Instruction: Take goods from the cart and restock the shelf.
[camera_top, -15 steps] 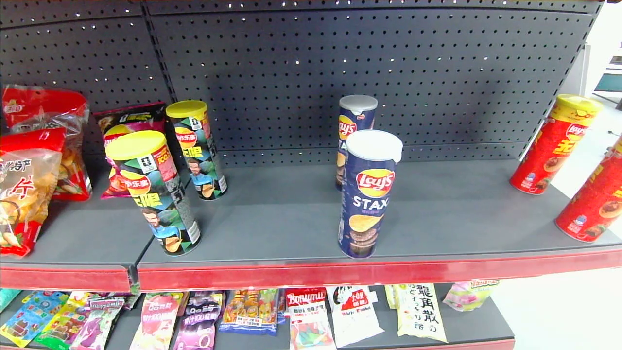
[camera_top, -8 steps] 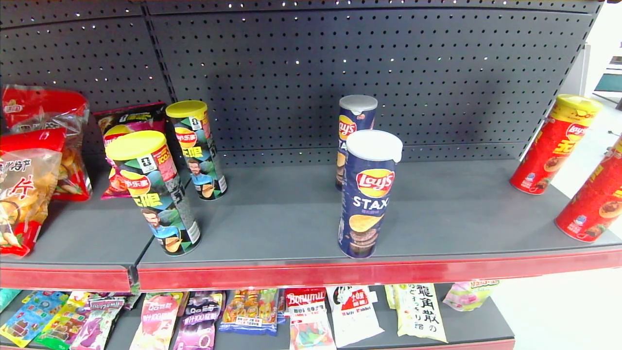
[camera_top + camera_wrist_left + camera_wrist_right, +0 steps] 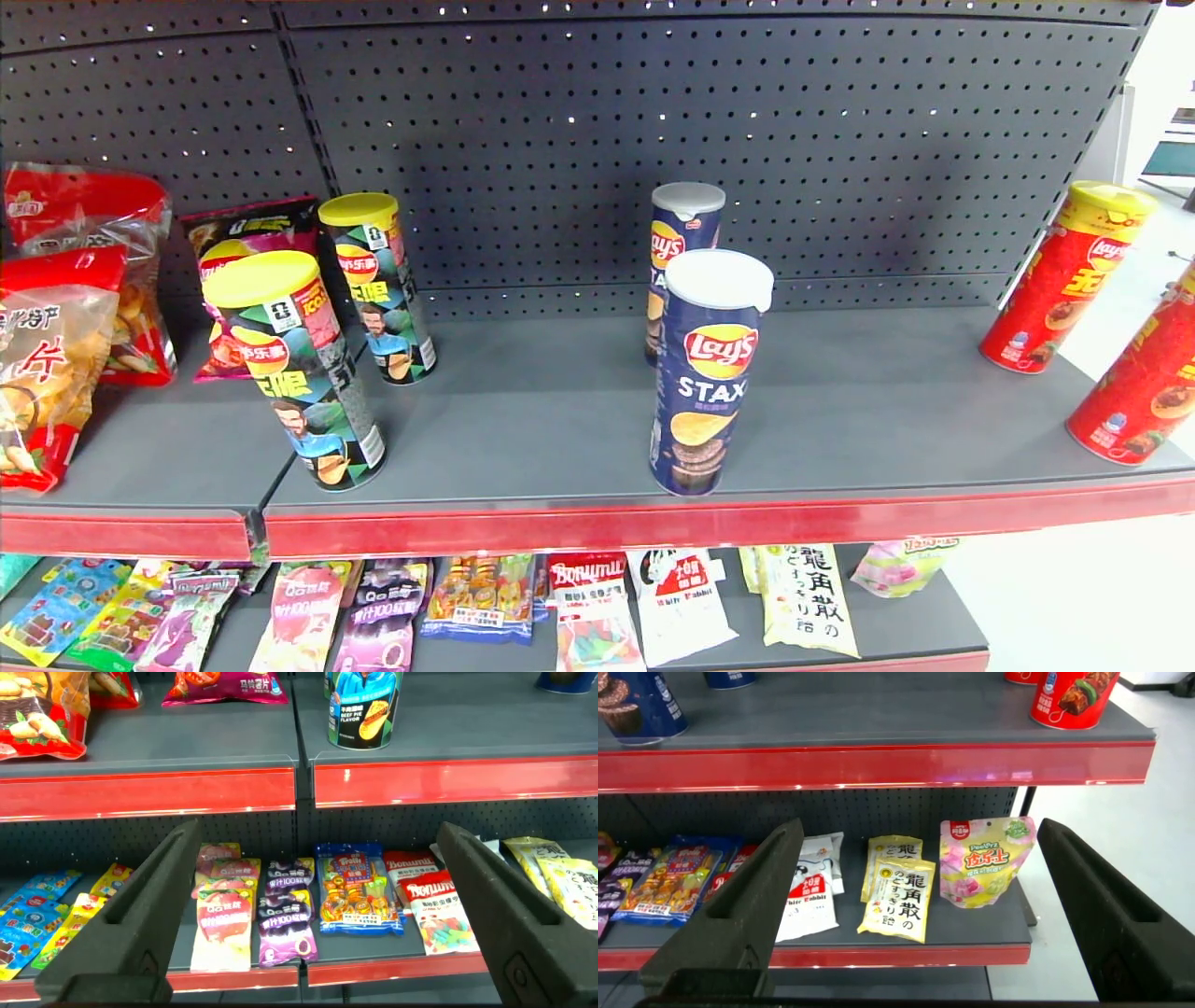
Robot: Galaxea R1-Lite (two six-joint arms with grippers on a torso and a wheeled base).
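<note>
Left hand (image 3: 317, 829) and right hand (image 3: 922, 826) wide and empty before the shelf (image 3: 560, 411).
Each hand spreads its fingers far apart, holding nothing, and faces the lower tier (image 3: 915, 625) of flat candy packets (image 3: 481, 597). On the upper tier, near the red front edge, stand a navy chip can (image 3: 707, 373), a yellow-lidded patterned can (image 3: 289, 369) to its left and a red chip can (image 3: 1144, 383) far right. Behind each stands its twin: rear navy can (image 3: 684, 229), rear patterned can (image 3: 376, 285), rear red can (image 3: 1064, 275). Chip bags (image 3: 56, 355) stand at the left end, before the pegboard back panel (image 3: 840, 140).
</note>
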